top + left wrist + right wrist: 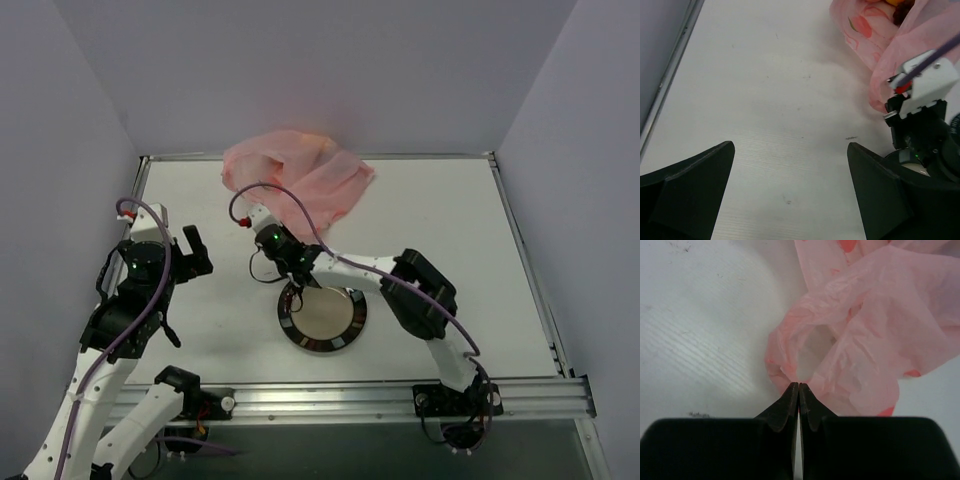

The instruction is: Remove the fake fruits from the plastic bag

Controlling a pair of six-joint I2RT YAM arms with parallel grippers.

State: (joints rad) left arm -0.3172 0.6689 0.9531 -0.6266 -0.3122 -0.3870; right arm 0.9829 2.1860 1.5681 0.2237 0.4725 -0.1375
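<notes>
The right gripper (798,386) is pressing its jaws together, pinching the near edge of the plastic bag (875,325) lying at the desk's (450,210) far side. The fake fruits (900,7) are sitting inside. The left gripper (791,145) is hovering spread wide, holding nothing.

White table (450,230) with a finely ribbed top and a metal rail (350,398) along its near edge. Two things lie on it: a crumpled pink plastic bag (300,175) at the far edge, and, apart from it, a round black-rimmed dish (330,347) near the front.
</notes>
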